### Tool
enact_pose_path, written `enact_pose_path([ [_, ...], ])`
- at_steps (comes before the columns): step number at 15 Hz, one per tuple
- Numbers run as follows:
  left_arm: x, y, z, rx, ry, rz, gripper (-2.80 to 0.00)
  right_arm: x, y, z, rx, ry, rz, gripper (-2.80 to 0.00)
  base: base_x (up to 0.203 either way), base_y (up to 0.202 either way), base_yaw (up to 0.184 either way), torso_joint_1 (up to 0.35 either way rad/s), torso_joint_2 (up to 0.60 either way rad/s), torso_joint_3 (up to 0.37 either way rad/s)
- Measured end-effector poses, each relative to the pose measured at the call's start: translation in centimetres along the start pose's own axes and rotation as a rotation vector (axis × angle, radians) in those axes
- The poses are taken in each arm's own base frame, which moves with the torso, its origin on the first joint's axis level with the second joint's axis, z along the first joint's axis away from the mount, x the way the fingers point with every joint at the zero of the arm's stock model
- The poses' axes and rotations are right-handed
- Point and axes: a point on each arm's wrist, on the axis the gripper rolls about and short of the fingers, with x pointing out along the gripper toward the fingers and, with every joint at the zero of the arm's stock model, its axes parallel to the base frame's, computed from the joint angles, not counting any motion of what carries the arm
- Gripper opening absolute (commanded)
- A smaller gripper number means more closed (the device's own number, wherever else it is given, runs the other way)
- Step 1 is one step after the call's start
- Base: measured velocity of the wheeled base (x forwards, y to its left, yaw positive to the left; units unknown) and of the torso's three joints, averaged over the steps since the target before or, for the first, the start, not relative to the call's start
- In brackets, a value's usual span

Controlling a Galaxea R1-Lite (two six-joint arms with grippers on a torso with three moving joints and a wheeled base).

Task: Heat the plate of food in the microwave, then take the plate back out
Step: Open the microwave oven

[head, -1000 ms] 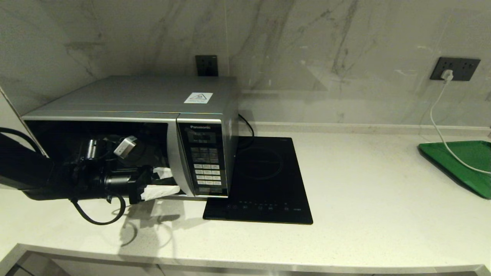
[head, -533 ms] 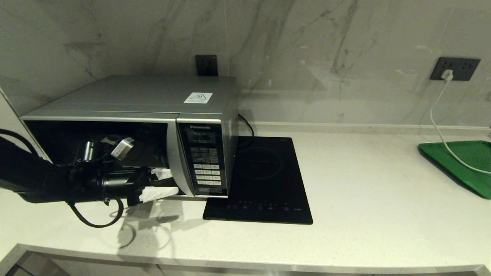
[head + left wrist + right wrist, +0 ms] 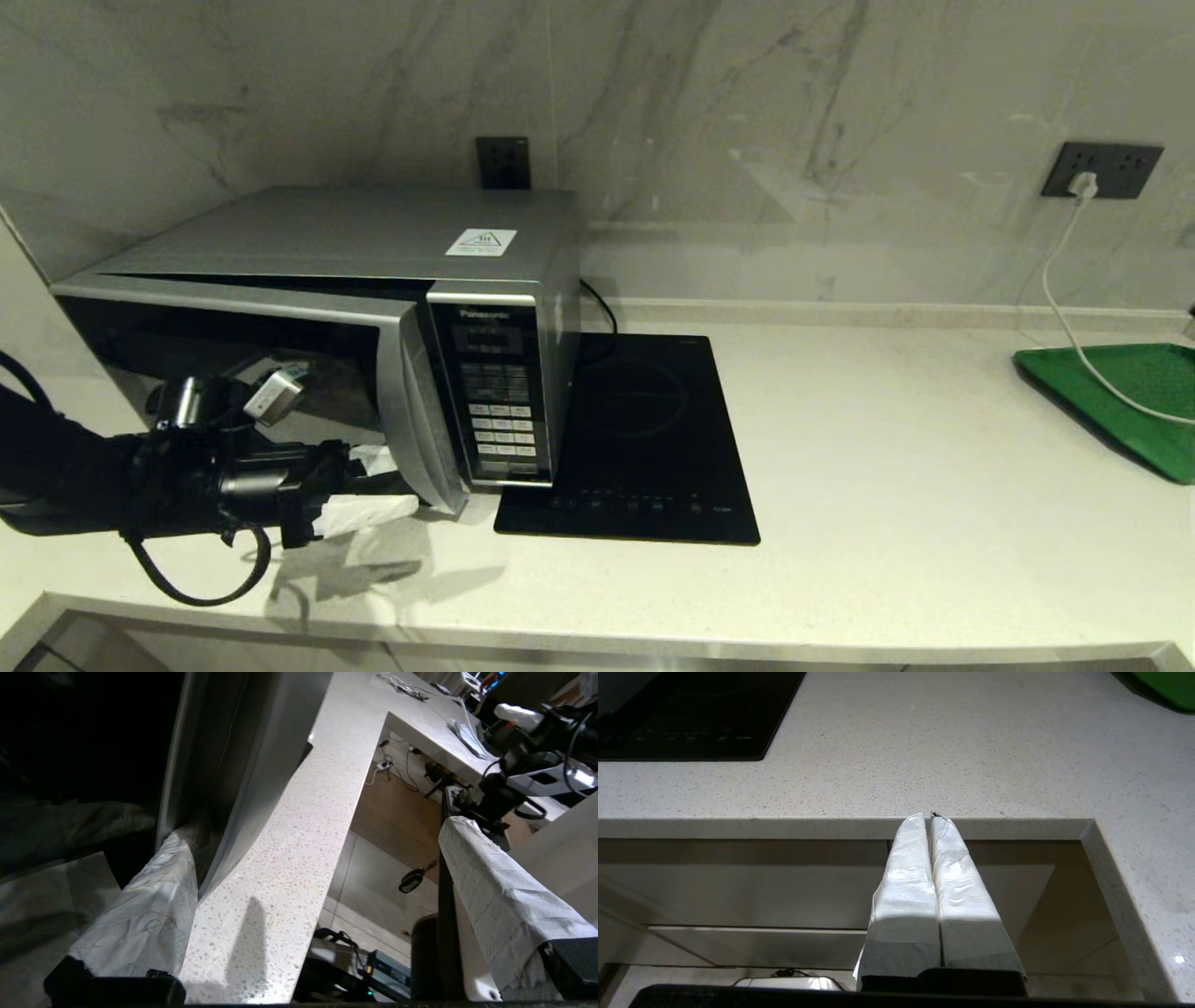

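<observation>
1. Pale speckled counter (image 3: 840, 560) across the lower frame, grey-veined marble wall behind.
2. At centre left, silver microwave (image 3: 373, 233), its dark door (image 3: 280, 345) swung partly out from the body, handle strip at the door's right edge.
3. At lower left, left gripper (image 3: 369, 485) level, white-wrapped fingers spread wide, one tucked behind the door's handle edge, the other outside it; nothing clamped between them.
4. Plate of food: not visible; microwave interior too dark to read.
5. Just right of the microwave, black cooktop (image 3: 644, 439); at far right edge, green tray (image 3: 1120, 392) under a white cable.
6. Right gripper (image 3: 930, 816) parked below the counter's front edge, fingers pressed together, empty.
</observation>
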Motion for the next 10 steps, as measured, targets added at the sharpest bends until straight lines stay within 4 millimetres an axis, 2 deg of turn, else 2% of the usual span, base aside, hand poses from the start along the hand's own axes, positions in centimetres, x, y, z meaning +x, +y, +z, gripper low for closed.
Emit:
enact_pose_path([
  [5,-0.4,-0.5,-0.1,0.001,-0.004,0.008,0.0,0.0,0.0,0.0,0.0,0.0,0.0,-2.8,0.0,0.0,0.0,0.0,0.0,0.0],
  [10,-4.3,-2.9,-0.8,0.002,-0.047,0.13,0.0,0.0,0.0,0.0,0.0,0.001,0.001,-2.8,0.0,0.0,0.0,0.0,0.0,0.0],
])
